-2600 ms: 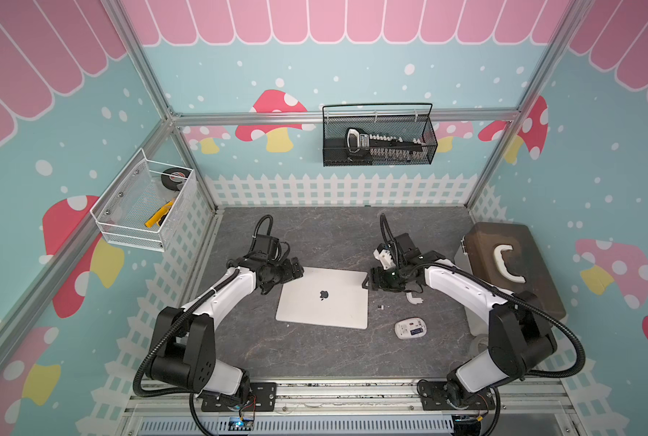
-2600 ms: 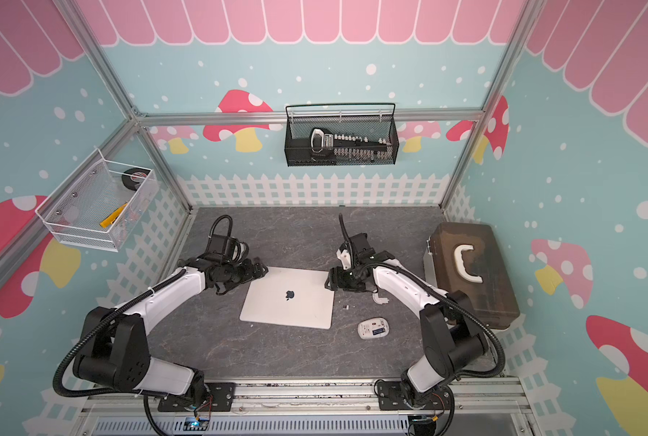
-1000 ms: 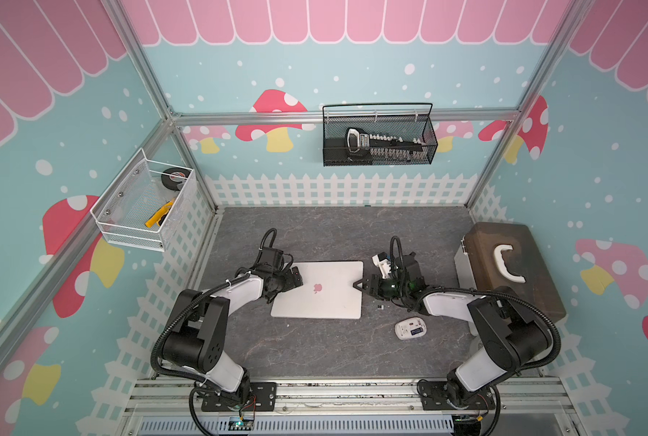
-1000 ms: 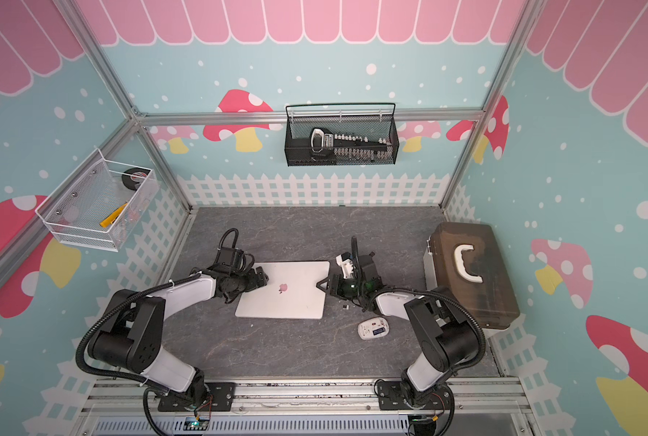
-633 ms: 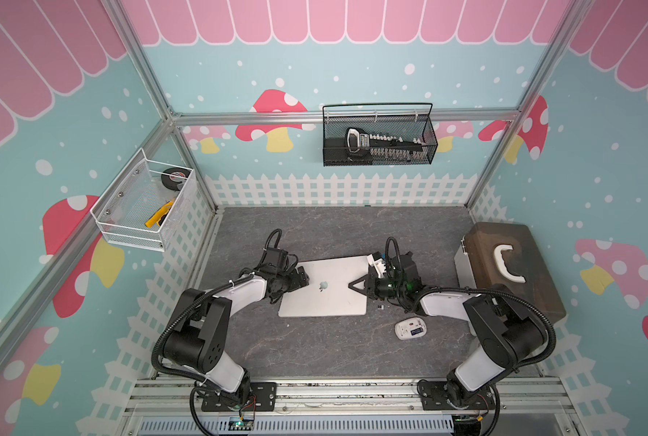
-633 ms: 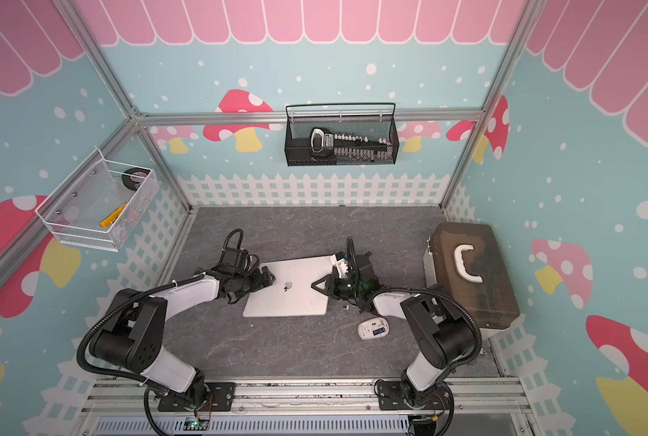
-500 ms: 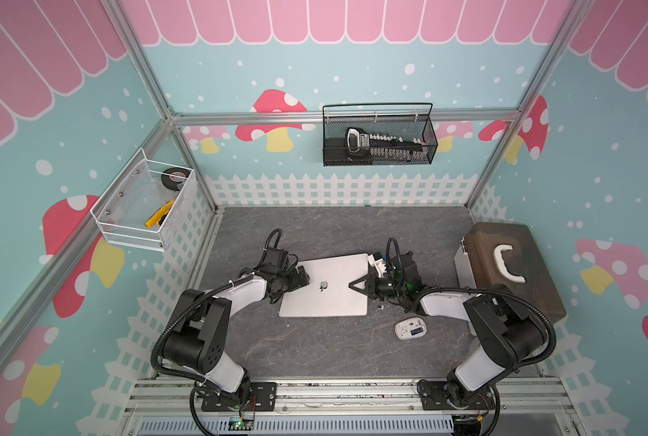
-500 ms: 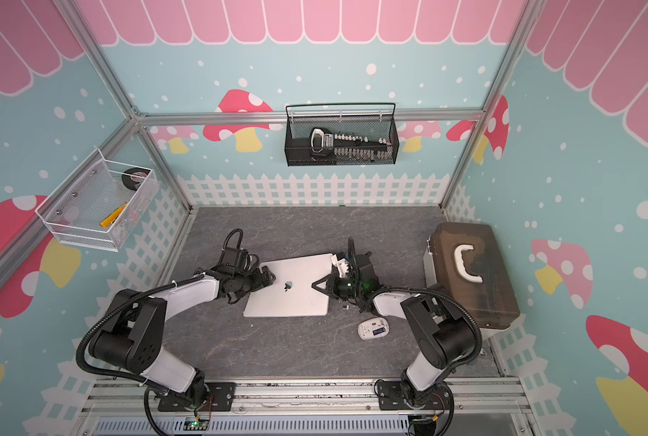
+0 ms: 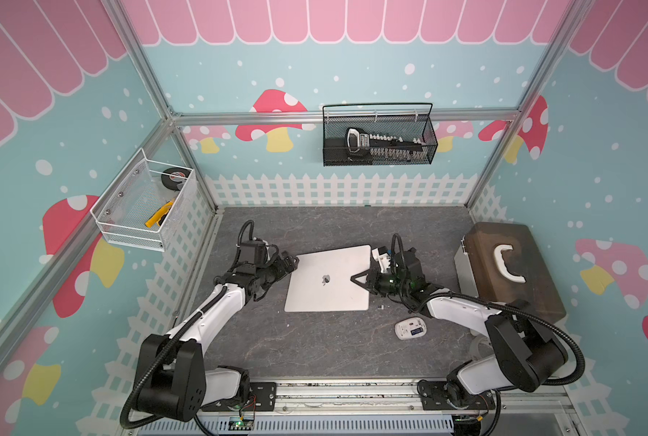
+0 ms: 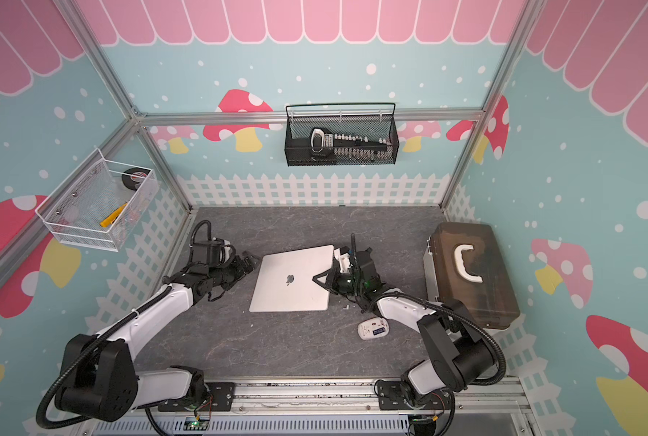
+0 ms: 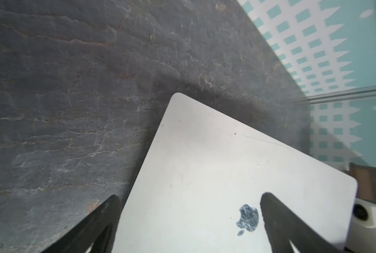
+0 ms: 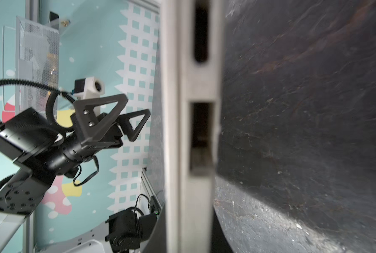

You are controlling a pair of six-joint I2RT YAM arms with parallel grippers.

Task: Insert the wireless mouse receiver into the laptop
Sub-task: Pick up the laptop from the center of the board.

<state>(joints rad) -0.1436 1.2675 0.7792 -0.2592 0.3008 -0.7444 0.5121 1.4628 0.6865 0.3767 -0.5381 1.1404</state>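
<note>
I see the grey counter (image 9: 314,351) with the laptop (image 9: 326,298) lid up, its long axis left to right and slightly askew. Its slotted right edge faces my right wrist camera. The left tool (image 9: 291,261) gapes wide at the far left corner, one finger over the lid. The right tool (image 9: 356,281) pinches the right edge. The mouse (image 9: 410,329) sits nearer me. The receiver (image 9: 381,306) lies loose just beside the laptop's near right corner, too small to tell its heading.
</note>
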